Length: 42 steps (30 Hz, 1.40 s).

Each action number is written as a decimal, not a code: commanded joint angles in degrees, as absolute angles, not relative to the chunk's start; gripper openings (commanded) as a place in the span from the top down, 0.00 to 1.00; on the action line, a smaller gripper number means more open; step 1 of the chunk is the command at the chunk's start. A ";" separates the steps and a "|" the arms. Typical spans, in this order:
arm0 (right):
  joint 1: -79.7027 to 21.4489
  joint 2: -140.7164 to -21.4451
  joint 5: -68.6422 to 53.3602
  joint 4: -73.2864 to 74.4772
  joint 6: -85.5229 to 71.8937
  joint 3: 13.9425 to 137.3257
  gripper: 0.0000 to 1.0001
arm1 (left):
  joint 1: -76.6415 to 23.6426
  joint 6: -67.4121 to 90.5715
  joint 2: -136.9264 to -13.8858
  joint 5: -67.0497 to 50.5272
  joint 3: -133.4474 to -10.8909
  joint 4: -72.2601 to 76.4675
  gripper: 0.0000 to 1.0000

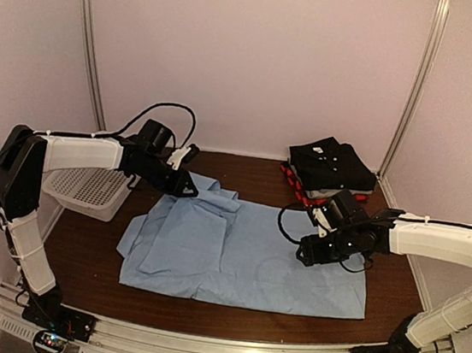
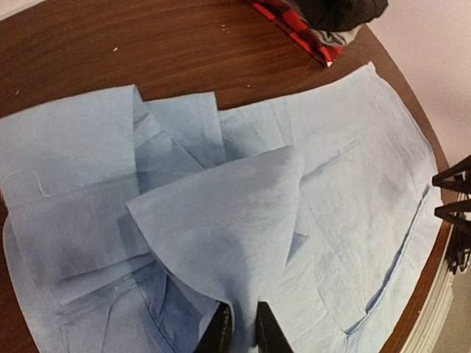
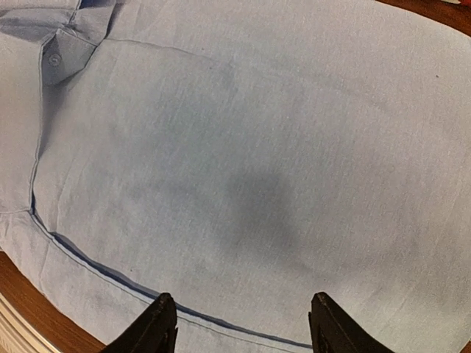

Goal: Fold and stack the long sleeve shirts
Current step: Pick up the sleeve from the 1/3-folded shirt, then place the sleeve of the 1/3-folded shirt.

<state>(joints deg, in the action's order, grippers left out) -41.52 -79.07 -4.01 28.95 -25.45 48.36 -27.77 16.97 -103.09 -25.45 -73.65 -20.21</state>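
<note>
The light blue shirt lies spread on the brown table, partly folded at its left end. My left gripper is shut on a fold of the light blue shirt at its far left corner and holds it raised. My right gripper is open and empty, hovering just above the shirt's right part. A stack of folded shirts, black on top with grey and red plaid below, sits at the back right. It also shows in the left wrist view.
A white mesh basket stands at the left, under my left arm. Pale walls with metal posts close in the back and sides. A metal rail runs along the near edge.
</note>
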 commanded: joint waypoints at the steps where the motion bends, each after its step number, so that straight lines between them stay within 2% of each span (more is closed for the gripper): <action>1: -41.61 -77.00 -1.94 29.01 -25.78 49.48 0.37 | -31.31 13.10 -98.79 -29.68 -71.54 -13.54 0.92; 5: -41.01 -77.54 -1.72 29.75 -25.88 50.89 0.37 | -40.09 8.77 -91.06 -22.19 -64.17 -10.32 0.99; 9: -39.61 -77.96 -1.41 30.76 -25.68 51.58 0.37 | -52.88 4.90 -88.50 -12.21 -56.51 -7.79 0.99; 14: -37.92 -78.36 -2.50 30.40 -25.98 51.48 0.37 | -61.55 7.18 -90.95 -5.08 -50.23 -5.15 0.96; 19: -37.22 -79.71 -4.23 29.15 -26.50 50.63 0.37 | -64.24 8.43 -91.65 -2.51 -47.10 -2.42 0.72; 21: -37.26 -80.18 -4.73 28.77 -26.58 50.43 0.37 | -64.22 8.74 -90.95 -1.94 -46.79 -2.26 0.56; 28: -37.19 -80.09 -5.33 26.78 -27.33 47.84 0.37 | -63.39 9.61 -81.87 -7.08 -42.76 3.04 0.16; 31: -37.24 -79.90 -5.22 26.60 -27.24 47.38 0.37 | -59.70 12.82 -78.47 -9.06 -42.30 3.01 0.04; 37: -37.25 -80.18 -5.43 26.13 -26.70 47.88 0.37 | -47.51 26.96 -79.48 -12.79 -47.63 -4.43 0.02; 42: -37.26 -80.92 -5.90 25.07 -26.38 47.53 0.37 | -45.03 34.68 -84.54 -15.73 -51.96 -5.97 0.02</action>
